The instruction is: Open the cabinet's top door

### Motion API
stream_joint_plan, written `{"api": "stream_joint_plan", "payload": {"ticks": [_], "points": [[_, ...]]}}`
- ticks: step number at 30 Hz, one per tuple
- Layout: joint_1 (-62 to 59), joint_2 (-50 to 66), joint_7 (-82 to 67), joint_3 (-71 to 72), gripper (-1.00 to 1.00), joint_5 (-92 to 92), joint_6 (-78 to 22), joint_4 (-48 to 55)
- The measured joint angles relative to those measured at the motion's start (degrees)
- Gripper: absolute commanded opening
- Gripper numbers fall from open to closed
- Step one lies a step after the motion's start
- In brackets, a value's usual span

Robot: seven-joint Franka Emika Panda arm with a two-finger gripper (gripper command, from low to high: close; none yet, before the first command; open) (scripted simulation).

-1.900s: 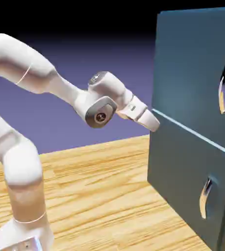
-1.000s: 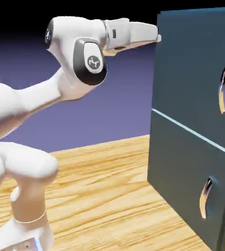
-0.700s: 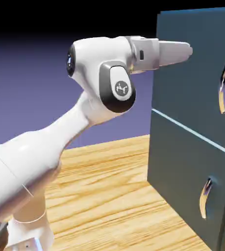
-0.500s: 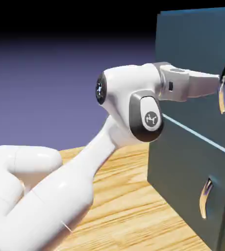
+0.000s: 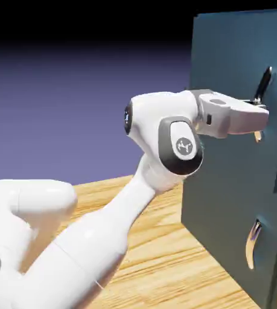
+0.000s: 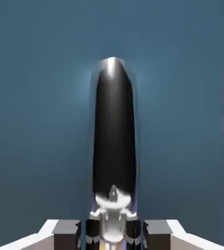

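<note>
Gripper [image 5: 256, 117] is clamped tight on the top door's chrome handle [image 5: 262, 84] in the exterior view, arm reaching level from lower left to the cabinet [image 5: 225, 181]. The top door [image 5: 237, 66] looks cracked open: its handle edge sits proud of the lower panel [image 5: 231, 235], and a pale strip shows at the picture's right edge where the two no longer line up. The lower panel's own handle [image 5: 253, 243] sits untouched, well below the hand.

Hand view is almost all teal door panel [image 6: 40, 122], with the handle [image 6: 113, 132] running up the middle as a dark glossy bar. Its middle part sits right between the two grey fingertips [image 6: 67, 229], which are closed in against it at the bottom edge. A sliver of violet backdrop shows past the door's right edge.

What worries me: the grip seems to be around the handle's middle, on slick curved chrome. If the pull goes straight back instead of following the door's arc, I'd guess the fingers slide off and the door stays barely ajar. Pulling too hard off-axis could also twist the handle out of the pinch.
</note>
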Motion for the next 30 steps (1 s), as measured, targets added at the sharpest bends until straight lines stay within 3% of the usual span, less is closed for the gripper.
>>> {"api": "stream_joint_plan", "payload": {"ticks": [14,30], "points": [[-17.7,-1.1,19.1,23.5,-1.00,7.8,-26.0,-24.8],[-19.5,8.8,32.0,56.7,-1.00,34.1,-47.0,-28.7]]}}
